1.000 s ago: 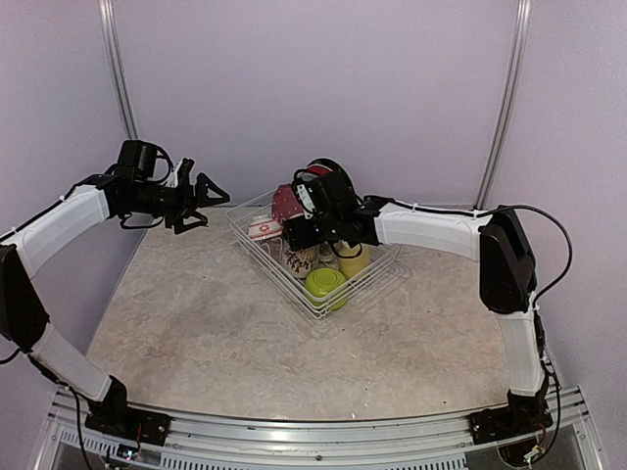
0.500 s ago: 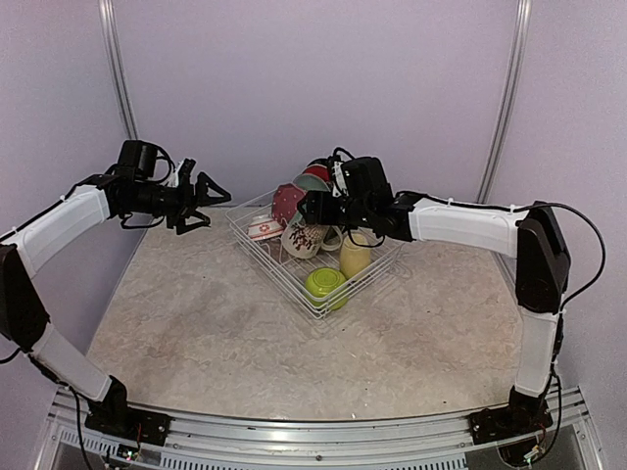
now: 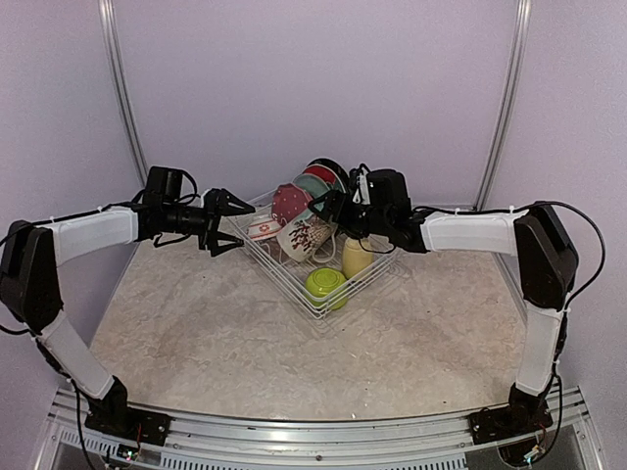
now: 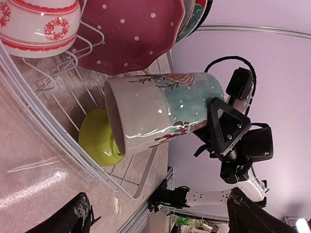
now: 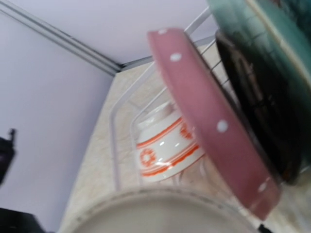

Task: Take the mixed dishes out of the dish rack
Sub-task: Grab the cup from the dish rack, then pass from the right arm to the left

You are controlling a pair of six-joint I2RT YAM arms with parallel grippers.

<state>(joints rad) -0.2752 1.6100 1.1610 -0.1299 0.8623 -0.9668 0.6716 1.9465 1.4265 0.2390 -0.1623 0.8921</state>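
Right gripper (image 3: 328, 217): closed round the base end of the patterned mug (image 3: 306, 235), one black finger (image 4: 227, 127) pressed flat on its side. The jaws stand wide, since the mug fills them.

Mug: held on its side over the middle of the dish rack (image 3: 294, 286), its mouth turned towards the left arm. It sits just below the rim of the pink dotted plate (image 4: 129, 34); I cannot tell whether the two touch.

Left gripper (image 3: 235, 223): spread wide and holding nothing. It hangs just outside the rack's left edge, above the surface (image 3: 196, 323), and points at the mug.

In the rack:
- The lime green bowl (image 3: 325, 284) sits in the near corner.
- The pale yellow cup (image 3: 356, 258) stands just beside the green bowl, below the right arm.
- The small red and white bowl (image 3: 265, 228) is at the left side.
- The dotted plate stands on edge in the prongs at the far side.
- The teal plate (image 3: 312, 184) stands on edge behind the dotted plate.
- A dark plate (image 5: 257, 107) stands behind the dotted plate as well.

The right wrist view is blurred, with the mug's rim filling its lower edge.
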